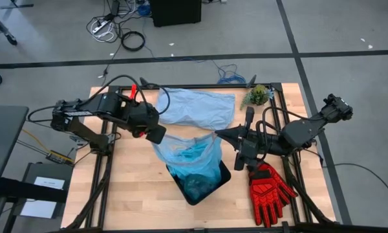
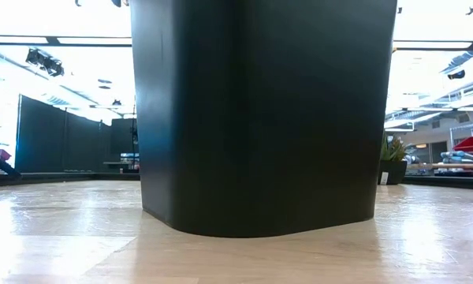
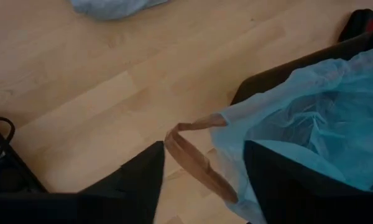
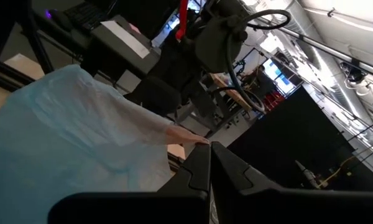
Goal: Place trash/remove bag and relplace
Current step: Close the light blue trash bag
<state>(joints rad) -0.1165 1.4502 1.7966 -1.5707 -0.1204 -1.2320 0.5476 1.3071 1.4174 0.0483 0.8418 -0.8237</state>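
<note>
- Table: pale wooden top carrying every item listed below.
- Bin: black, upright near the table's middle; in the low view its dark wall fills most of the frame.
- Grey-blue bag: paler plastic, lying flat on the table behind the bin.
- Bag: translucent cyan liner, its lower part in the bin, its mouth drawn up above the rim and stretched between the two grippers.
- Left gripper: at the liner's left edge, just beside the bin; fingers apart, straddling the liner's edge and a tan strip.
- Right gripper: at the liner's right edge; fingers together, pinching the liner's tan strip.
- Red glove: flat on the table, right of the bin.
- Plant: small, green, behind and to the right of the bin.
</note>
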